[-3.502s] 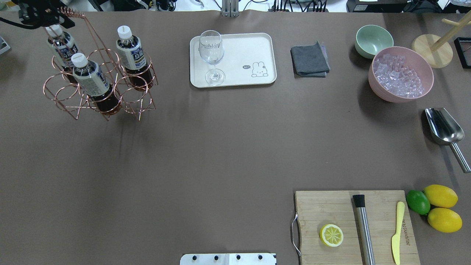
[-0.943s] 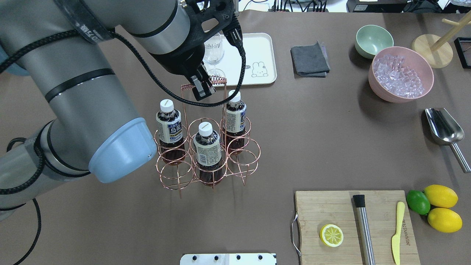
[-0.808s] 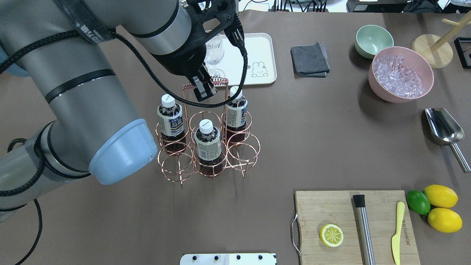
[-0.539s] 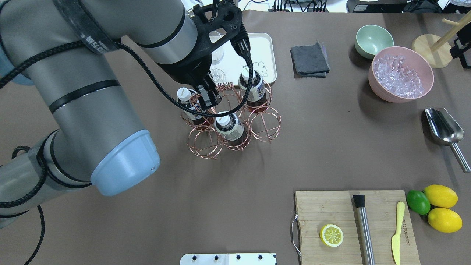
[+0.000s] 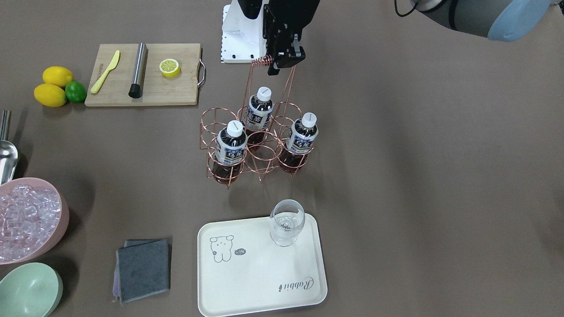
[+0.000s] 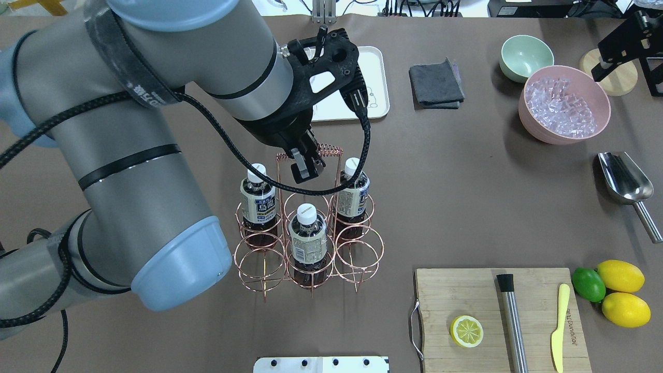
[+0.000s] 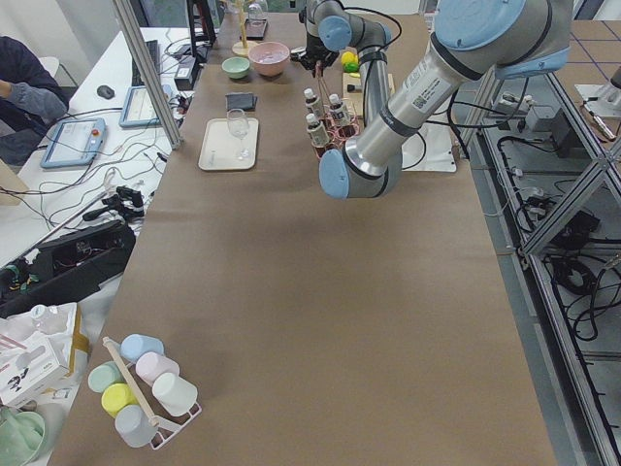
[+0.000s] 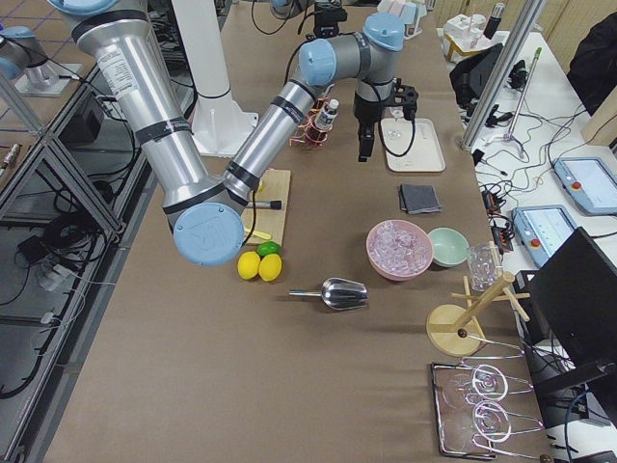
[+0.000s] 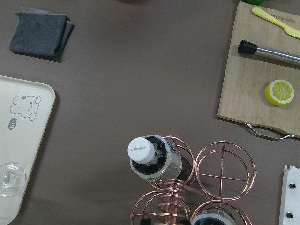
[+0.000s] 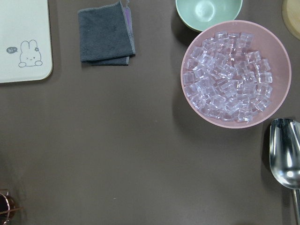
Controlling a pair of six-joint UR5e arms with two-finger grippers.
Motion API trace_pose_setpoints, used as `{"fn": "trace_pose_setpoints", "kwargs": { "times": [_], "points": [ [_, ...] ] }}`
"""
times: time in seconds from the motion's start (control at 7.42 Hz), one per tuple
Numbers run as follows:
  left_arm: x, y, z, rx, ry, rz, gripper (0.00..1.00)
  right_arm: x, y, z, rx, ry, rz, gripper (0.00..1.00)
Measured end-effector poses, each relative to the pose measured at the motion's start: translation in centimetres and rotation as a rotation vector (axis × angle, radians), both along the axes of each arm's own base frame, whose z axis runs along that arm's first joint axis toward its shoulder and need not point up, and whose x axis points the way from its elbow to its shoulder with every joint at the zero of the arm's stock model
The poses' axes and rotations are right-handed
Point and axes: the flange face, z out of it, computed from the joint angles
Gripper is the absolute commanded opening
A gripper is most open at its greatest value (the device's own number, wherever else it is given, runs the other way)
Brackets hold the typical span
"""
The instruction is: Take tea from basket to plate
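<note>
The left gripper [image 6: 304, 167] is pinched tight on the copper wire basket [image 6: 360, 254] by its coiled handle [image 5: 263, 61], three tea bottles [image 6: 307, 243] upright in its rings, near the cream tray [image 5: 264, 281]; settle it flat, let go, then grip one bottle's neck, minding the wine glass [image 5: 287, 226]; right gripper [image 6: 600, 72], can't tell
</note>
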Motion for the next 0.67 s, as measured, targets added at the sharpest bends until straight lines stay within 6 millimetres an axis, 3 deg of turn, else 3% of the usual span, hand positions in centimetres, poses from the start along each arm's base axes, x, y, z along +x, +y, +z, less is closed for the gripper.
{"fn": "trace_pose_setpoints", "kwargs": {
  "times": [0.4, 0.67],
  "points": [
    [1.9, 2.0, 0.1, -0.003, 0.002, 0.045, 0.0, -3.7, 0.7, -2.3, -0.041, -0.023, 0.029, 1.0],
    [2.2, 2.4, 0.2, -0.004, 0.002, 0.054, 0.0, -5.6, 1.1, -3.1, -0.058, -0.036, 0.038, 1.0]
  ]
}}
